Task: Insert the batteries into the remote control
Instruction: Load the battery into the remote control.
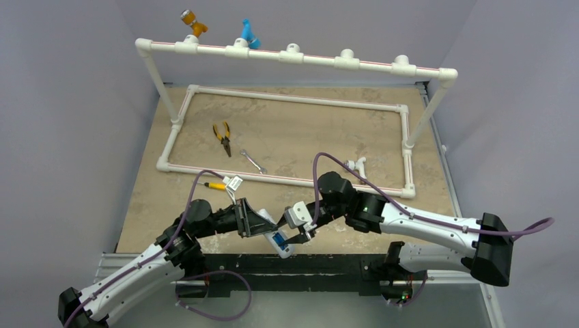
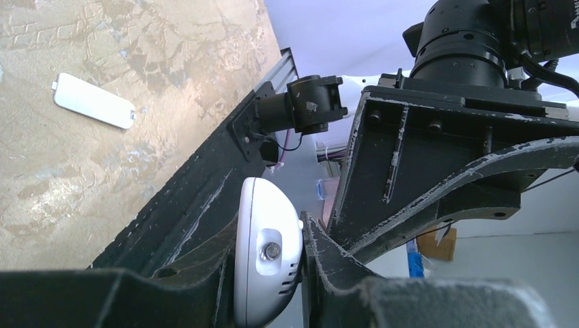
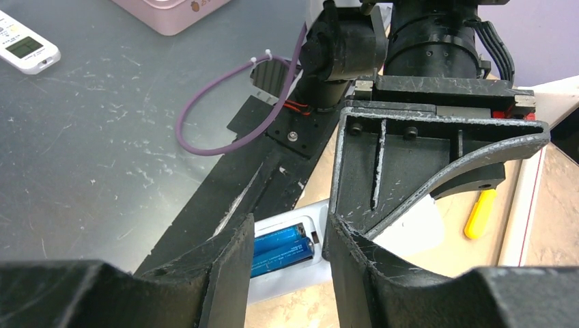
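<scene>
My left gripper (image 1: 266,229) is shut on the white remote control (image 1: 278,242) and holds it over the table's near edge. In the left wrist view its rounded end (image 2: 268,253) is clamped between the jaws of the left gripper (image 2: 270,270). The two blue batteries (image 3: 283,247) lie side by side in the remote's (image 3: 300,277) open compartment. My right gripper (image 3: 288,232) is open and empty, its fingers straddling the compartment just above the batteries. In the top view the right gripper (image 1: 303,235) sits right against the remote.
A white battery cover (image 2: 94,101) lies on the tabletop. A yellow-handled screwdriver (image 1: 217,185), pliers (image 1: 222,137), a wrench (image 1: 254,161) and a white pipe fitting (image 1: 356,164) lie around a PVC pipe frame (image 1: 287,99). A second white handset (image 3: 20,44) lies on the grey floor.
</scene>
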